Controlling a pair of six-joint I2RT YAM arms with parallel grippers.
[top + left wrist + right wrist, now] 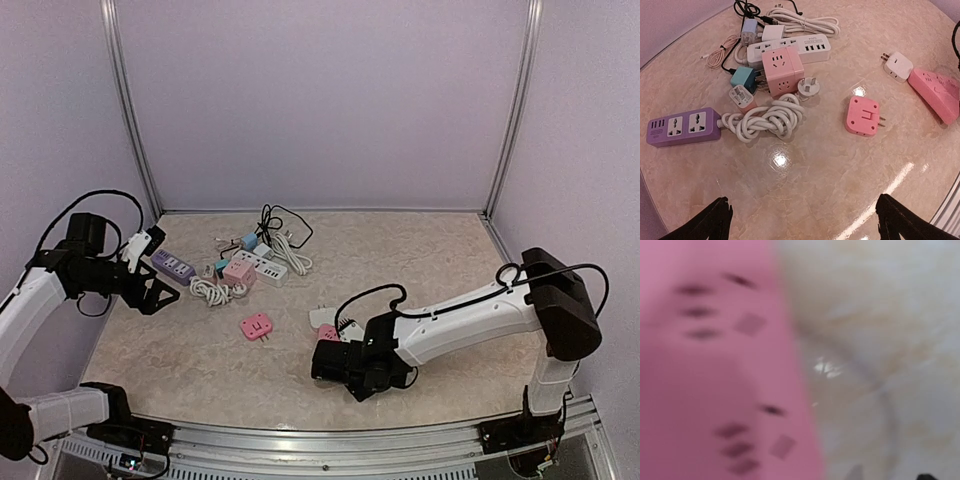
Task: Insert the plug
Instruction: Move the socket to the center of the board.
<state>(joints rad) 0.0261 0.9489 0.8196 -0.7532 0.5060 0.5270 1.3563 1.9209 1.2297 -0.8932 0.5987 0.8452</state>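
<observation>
Here, the left gripper [160,297] hangs released over the left side of the table [430,250], its two dark fingers [715,222] spread wide and holding nothing. Just ahead of it lies a purple power strip [682,126] with its white cable [765,120] coiled beside it. Beyond these sits a cluster: a pink cube socket [782,71], a white power strip [790,49] and a teal adapter [743,78].

The pink plug adapter [862,116] lies flat on the marble near the table's middle. It is between the two grippers and touched by neither, with its prongs on the side facing the right arm.

The right gripper [340,372] is low at the table, close against a pink socket block [327,333], with a white adapter [322,316] just beyond. Its jaws stand wide. In the right wrist view the block's slotted face is a blur, so whether the jaws touch it cannot be told.
</observation>
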